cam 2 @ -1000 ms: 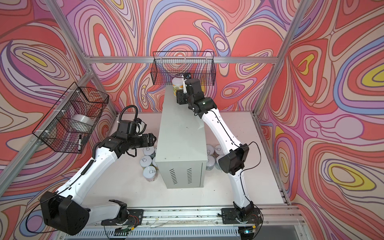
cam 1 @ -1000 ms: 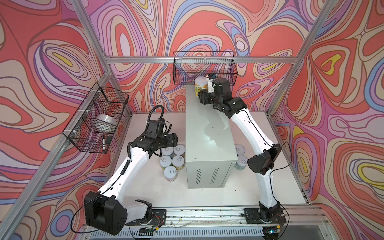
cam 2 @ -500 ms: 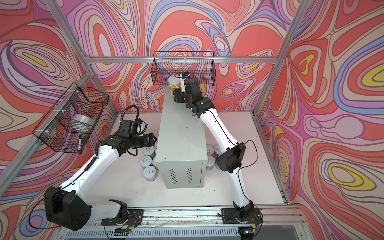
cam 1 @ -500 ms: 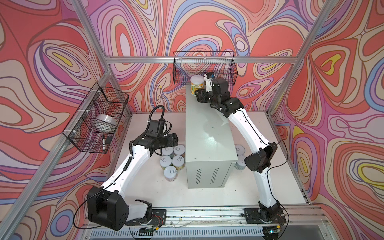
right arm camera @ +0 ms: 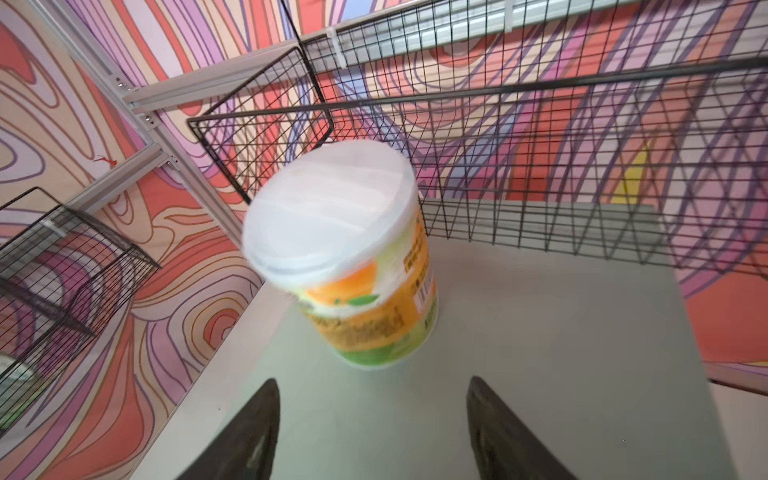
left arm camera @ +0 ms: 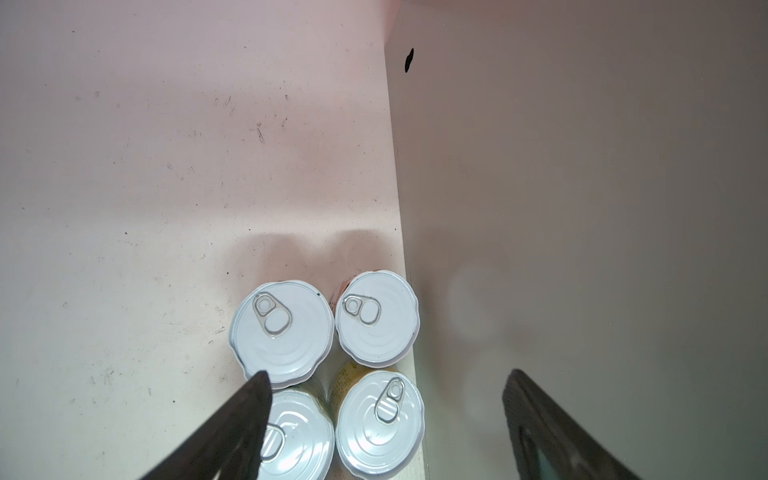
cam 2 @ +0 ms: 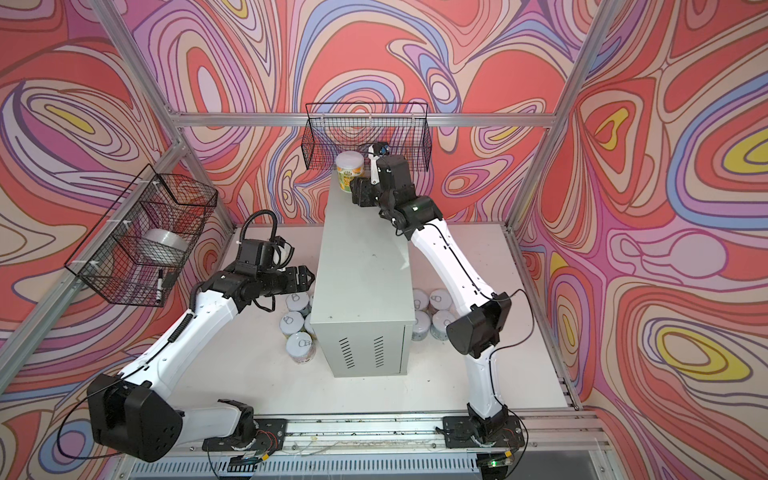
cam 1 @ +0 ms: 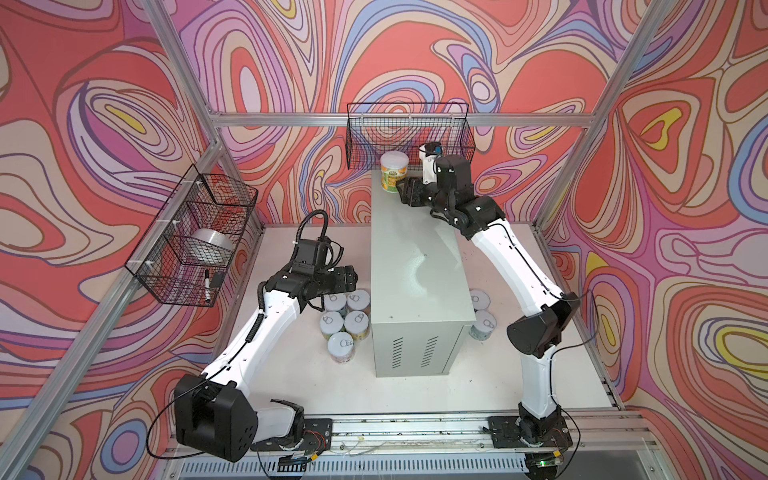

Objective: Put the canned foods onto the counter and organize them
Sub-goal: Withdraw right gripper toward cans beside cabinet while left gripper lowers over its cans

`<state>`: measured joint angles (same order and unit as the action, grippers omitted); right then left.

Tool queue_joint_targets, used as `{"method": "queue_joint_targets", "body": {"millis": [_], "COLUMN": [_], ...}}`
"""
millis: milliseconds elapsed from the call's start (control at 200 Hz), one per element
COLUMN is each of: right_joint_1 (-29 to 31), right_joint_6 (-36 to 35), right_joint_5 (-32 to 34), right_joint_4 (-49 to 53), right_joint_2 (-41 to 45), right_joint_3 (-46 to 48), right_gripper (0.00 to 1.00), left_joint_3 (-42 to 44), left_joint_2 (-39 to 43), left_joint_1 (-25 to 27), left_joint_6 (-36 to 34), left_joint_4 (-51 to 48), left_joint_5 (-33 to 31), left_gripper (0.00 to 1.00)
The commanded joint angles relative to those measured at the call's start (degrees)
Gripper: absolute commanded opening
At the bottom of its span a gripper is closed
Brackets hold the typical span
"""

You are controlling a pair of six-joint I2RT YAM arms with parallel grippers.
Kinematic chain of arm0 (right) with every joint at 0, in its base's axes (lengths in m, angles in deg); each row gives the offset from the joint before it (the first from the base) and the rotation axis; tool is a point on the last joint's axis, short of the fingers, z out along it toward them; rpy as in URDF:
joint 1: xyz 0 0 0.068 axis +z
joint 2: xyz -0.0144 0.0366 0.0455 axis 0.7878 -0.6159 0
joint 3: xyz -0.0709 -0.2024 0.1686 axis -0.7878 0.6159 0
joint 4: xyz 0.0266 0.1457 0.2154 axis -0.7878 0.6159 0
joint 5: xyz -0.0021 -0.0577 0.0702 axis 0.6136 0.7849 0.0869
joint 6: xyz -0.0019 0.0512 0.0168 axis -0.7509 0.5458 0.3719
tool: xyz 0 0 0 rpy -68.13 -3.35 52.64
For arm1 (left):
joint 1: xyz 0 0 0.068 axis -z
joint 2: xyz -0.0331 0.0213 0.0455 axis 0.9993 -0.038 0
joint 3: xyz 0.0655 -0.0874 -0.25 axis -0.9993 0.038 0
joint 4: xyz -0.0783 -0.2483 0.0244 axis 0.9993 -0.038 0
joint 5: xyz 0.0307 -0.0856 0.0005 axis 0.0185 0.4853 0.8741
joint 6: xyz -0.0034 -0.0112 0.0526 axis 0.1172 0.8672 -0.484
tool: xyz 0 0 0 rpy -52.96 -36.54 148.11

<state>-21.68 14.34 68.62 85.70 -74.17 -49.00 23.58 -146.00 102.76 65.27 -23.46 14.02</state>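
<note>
Right gripper (right arm camera: 372, 384) sits just short of the orange-labelled can (right arm camera: 353, 270), jaws spread and empty; the can stands at the far end of the grey cabinet (cam 1: 419, 266), near the wire basket (cam 1: 409, 137). Left gripper (left arm camera: 387, 374) hovers, jaws spread, over five cans (cam 1: 356, 323) on the white desk (cam 1: 415, 399) beside the cabinet; more cans (cam 2: 440, 299) sit on its other side.

Wide-spread left pincer (left arm camera: 386, 374) and right pincer (right arm camera: 372, 379)
</note>
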Motion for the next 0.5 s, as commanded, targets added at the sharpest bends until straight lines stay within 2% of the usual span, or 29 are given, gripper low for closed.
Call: {"method": "queue_joint_targets", "body": {"millis": [0,160,336,496], "right_joint_1": [0.5,0.5,0.4,0.3], "right_joint_6": [0.3,1.1,5.9,12.8], "right_joint_5": [2.3,11.1,21.8,22.4], "right_joint_4": [2.2,5.7,18.7,22.1], "right_joint_2": [10.3,26.4,38.4,48.1], "right_joint_3": [6.3,21.1,32.1,48.1], "right_gripper": [0.71,0.73,0.81,0.84], "left_joint_3": [0.3,1.8,3.2,4.7], "left_joint_2": [3.3,7.0,9.6,11.5], "left_joint_1": [-0.3,0.0,1.5,5.1], "left_joint_6": [0.1,0.4,1.1,3.3], "left_joint_4": [-0.6,-1.5,-4.0,-9.4], "left_joint_5": [0.2,-0.1,-0.2,-4.7], "left_gripper": [0.87,0.87,0.88,0.88]}}
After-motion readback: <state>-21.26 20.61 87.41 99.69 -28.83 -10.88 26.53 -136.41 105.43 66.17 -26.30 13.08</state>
